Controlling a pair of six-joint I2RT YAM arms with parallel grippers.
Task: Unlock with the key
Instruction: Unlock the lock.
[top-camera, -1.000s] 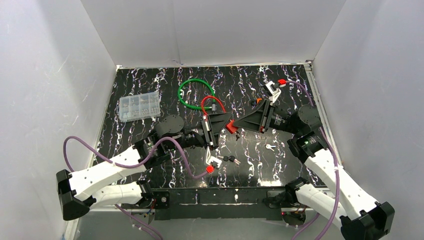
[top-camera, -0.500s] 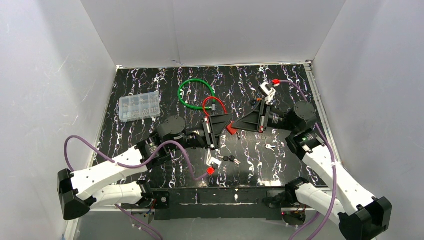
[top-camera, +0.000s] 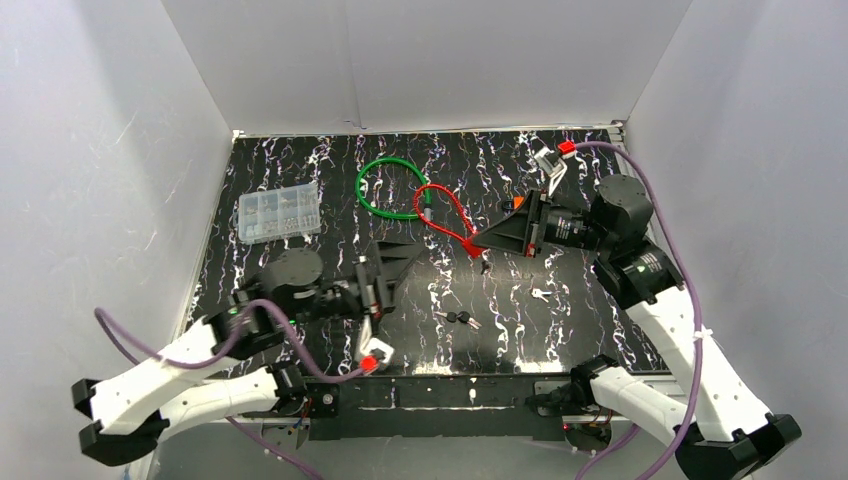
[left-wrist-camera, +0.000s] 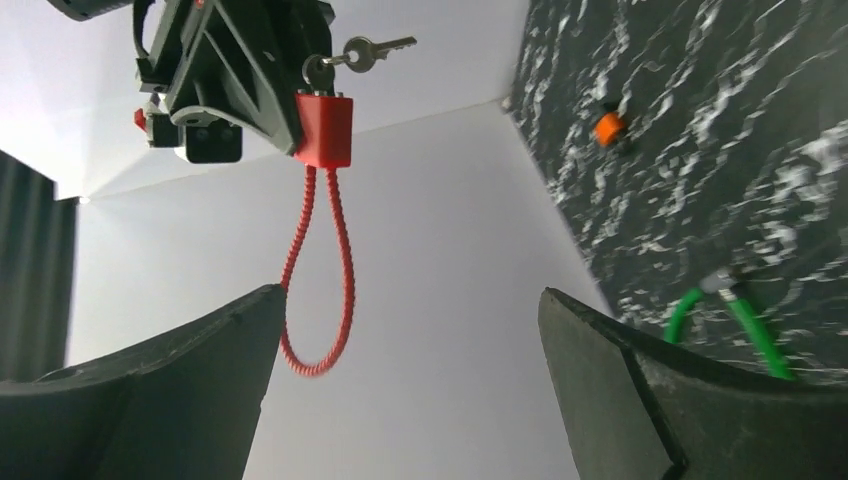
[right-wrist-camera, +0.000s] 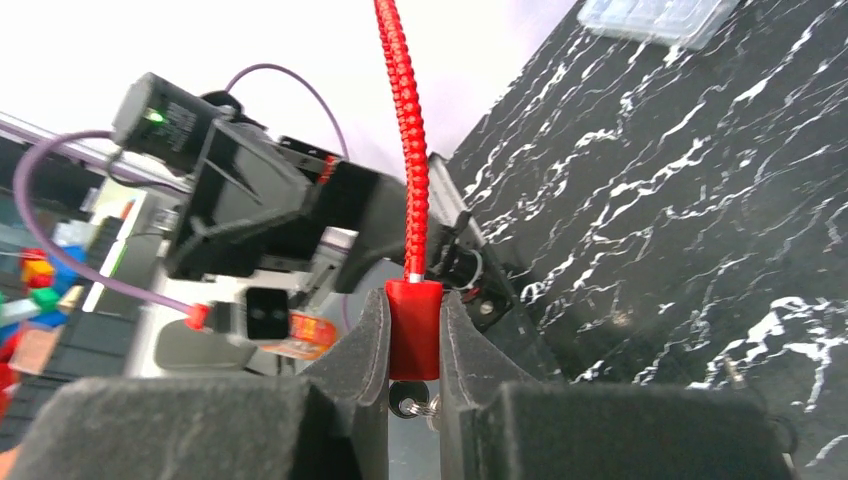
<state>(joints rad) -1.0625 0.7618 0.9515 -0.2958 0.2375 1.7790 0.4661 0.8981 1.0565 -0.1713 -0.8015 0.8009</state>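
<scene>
black marbled table (top-camera: 300, 160) carries a clear compartment box (top-camera: 279, 212) on its left side and a green cable loop (top-camera: 392, 188) toward the back. two black-headed keys (top-camera: 460, 319) and a lone silver key (top-camera: 540, 294) lie loose nearer the front, well apart from both arms. from the left wrist we also see a small orange piece (left-wrist-camera: 608, 128) on the table.

the red cable lock (top-camera: 468, 242) hangs above the middle of the table. its loop stretches back and left until, in the top view, it overlaps the edge of the green loop; we cannot tell if they touch. nothing stands between the two arms except this lock.

the right fingers (right-wrist-camera: 362, 352) are narrow, pinching the lock's red body from both sides, with the cable running out between them. a key (left-wrist-camera: 365, 50) sticks out at the end of that body; we cannot tell whether it sits in the keyhole.

the left fingers (left-wrist-camera: 170, 390) are spread wide and hold nothing. they face the lock from the front-left, clear of it.
</scene>
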